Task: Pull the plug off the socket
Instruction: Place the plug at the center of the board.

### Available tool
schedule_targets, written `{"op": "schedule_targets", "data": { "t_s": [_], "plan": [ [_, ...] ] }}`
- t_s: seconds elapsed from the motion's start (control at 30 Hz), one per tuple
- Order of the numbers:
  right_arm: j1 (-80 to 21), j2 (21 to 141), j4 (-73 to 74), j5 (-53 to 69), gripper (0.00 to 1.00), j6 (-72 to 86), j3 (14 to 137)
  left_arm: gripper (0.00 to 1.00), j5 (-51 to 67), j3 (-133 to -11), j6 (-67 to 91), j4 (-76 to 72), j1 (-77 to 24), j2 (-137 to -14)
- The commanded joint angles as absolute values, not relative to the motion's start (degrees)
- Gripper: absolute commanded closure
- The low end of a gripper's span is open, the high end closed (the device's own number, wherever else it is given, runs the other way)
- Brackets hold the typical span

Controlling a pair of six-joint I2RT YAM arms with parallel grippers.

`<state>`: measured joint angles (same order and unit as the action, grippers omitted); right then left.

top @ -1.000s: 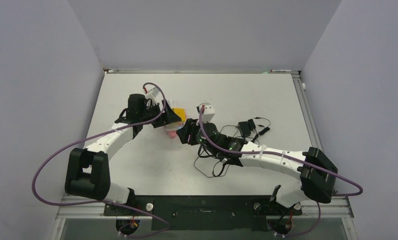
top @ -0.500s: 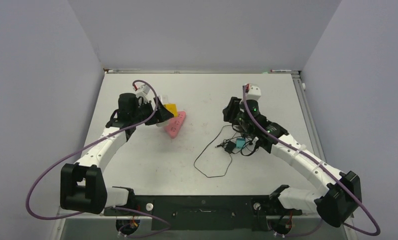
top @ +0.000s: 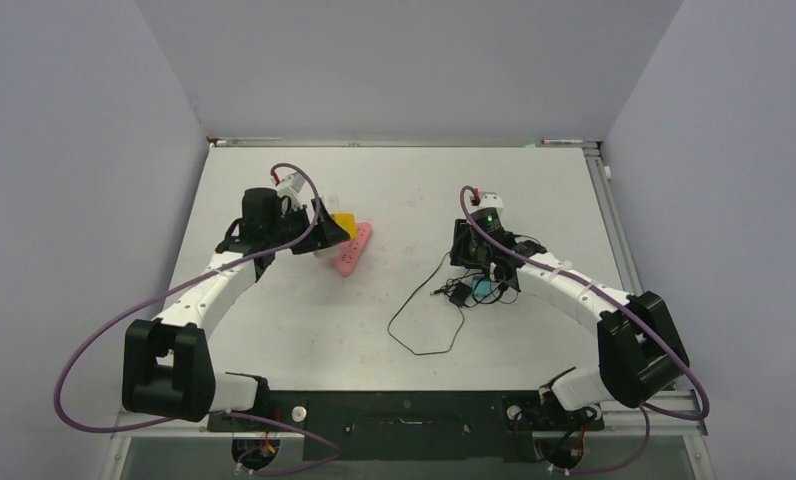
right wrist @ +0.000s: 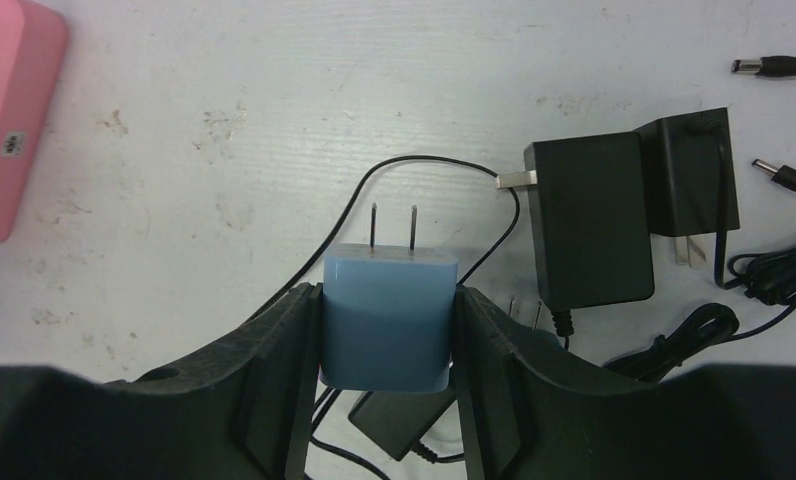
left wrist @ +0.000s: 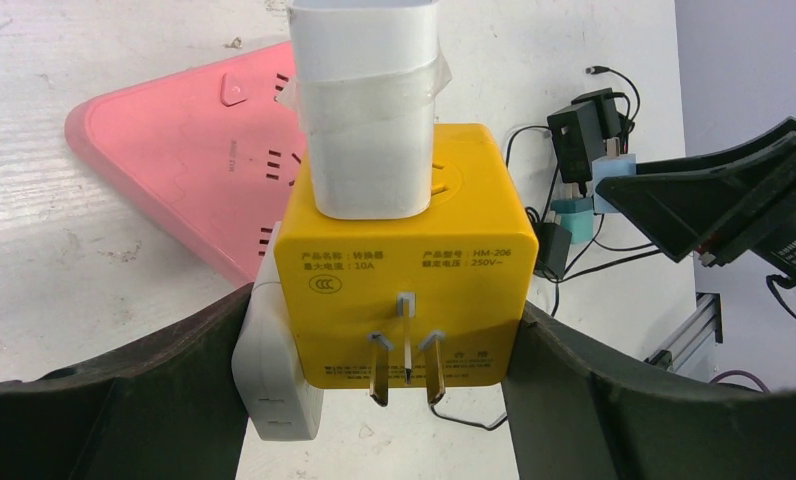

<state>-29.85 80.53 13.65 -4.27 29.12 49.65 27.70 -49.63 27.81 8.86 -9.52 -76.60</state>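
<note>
The pink socket [top: 352,248] lies flat left of the centre of the bench [top: 424,180], its long axis slanting from near-left to far-right. By its far end, the bent left arm's end effector [left wrist: 399,300] is clenched on a yellow adapter [left wrist: 404,240] carrying a white charger [left wrist: 366,100]. Right of centre, the right end effector [right wrist: 387,292] grasps the blue plug [right wrist: 387,330], with its prongs pointing straight ahead of the fingers. The plug is well apart from the socket and near the black adapters [right wrist: 589,220]. A second ago this end effector was at the socket, and its elbow has since folded in.
</note>
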Motion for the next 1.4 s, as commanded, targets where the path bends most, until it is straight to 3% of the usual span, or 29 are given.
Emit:
{"op": "schedule_targets", "data": {
  "t_s": [0.0, 0.27, 0.57, 1.03, 1.37],
  "plan": [
    [-29.18, 81.57, 9.38, -7.73, 0.95, 26.47, 49.36, 1.0, 28.82, -51.96, 26.71, 6.48, -10.18, -76.26],
    [-29.17, 87.24, 7.83, -6.88, 0.93, 27.3, 49.95, 1.0, 28.58, -52.33, 26.33, 6.98, -10.98, -77.29],
    [-29.09, 89.99, 7.22, -9.0, 0.84, 28.27, 50.32, 1.0, 28.48, -52.8, 25.41, 7.11, -12.45, -78.37],
    [-29.08, 91.52, 6.28, -8.96, 0.45, 30.03, 50.42, 1.0, 28.39, -53.61, 23.46, 7.4, -14.36, -79.21],
    [-29.09, 87.47, 7.53, -9.53, 0.34, 29.9, 50.54, 1.0, 30.42, -53.5, 20.82, 5.98, -16.74, -77.5]
  ]
}}
